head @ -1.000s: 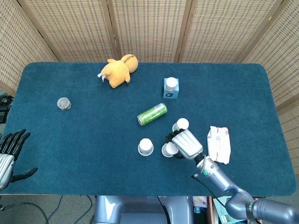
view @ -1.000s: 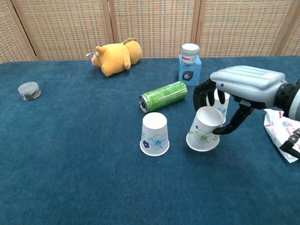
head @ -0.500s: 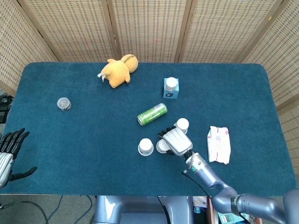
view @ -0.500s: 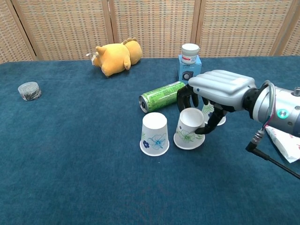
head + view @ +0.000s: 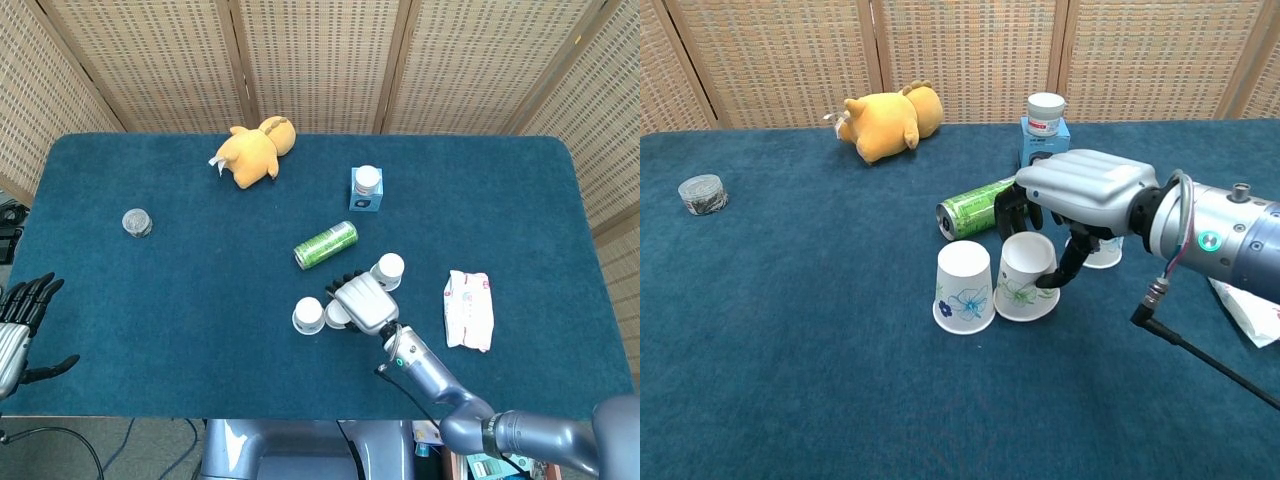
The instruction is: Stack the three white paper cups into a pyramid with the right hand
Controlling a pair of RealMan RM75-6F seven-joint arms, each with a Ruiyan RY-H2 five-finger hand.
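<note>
Just behind the cups (image 5: 964, 287) lies a green can (image 5: 977, 207).

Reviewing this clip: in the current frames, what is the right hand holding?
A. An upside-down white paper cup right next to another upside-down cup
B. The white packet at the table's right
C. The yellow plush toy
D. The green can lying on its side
A. The right hand grips an inverted paper cup set against a second inverted cup; the green can lies behind them, untouched.
</note>
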